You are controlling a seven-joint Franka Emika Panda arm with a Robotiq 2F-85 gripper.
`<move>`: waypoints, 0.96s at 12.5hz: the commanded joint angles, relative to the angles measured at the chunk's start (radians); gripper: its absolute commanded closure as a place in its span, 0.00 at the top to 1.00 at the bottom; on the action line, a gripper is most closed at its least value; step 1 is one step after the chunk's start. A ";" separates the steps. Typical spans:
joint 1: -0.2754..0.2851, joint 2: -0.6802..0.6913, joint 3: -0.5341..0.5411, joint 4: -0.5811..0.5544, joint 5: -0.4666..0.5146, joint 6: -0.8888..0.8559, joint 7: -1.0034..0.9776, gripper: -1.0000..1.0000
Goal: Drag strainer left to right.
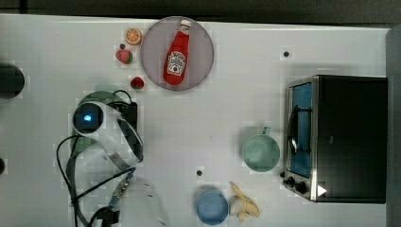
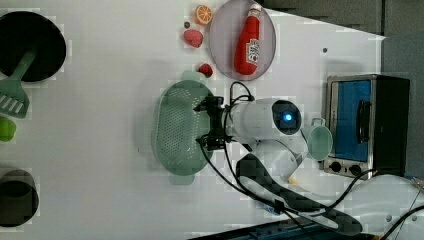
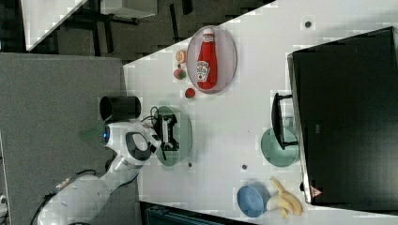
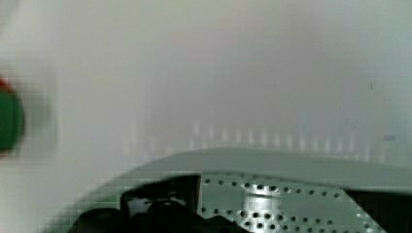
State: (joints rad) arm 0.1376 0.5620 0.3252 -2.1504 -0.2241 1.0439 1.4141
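Green plastic sat right under my pincer (image 2: 212, 123): the strainer (image 2: 177, 127), on the white table (image 2: 110, 100). I saw the pincer's fingers spread wide apart at the strainer's rim, on the side nearest the arm, and they held nothing. A small strawberry (image 2: 205, 69) lay near the pincer, just past the strainer's end. The mug (image 1: 260, 152) stood well away, beside the toaster oven (image 1: 338, 138).

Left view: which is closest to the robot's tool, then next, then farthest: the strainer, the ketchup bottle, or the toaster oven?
1. The strainer: right under the tool.
2. The ketchup bottle: lying on the plate, toward the left view's top.
3. The toaster oven: at the left view's right edge.
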 commanded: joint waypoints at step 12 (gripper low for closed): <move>-0.229 -0.120 -0.029 -0.113 -0.004 -0.006 -0.283 1.00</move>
State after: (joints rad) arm -0.0580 0.4729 0.3130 -2.2539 -0.2273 1.0459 1.2158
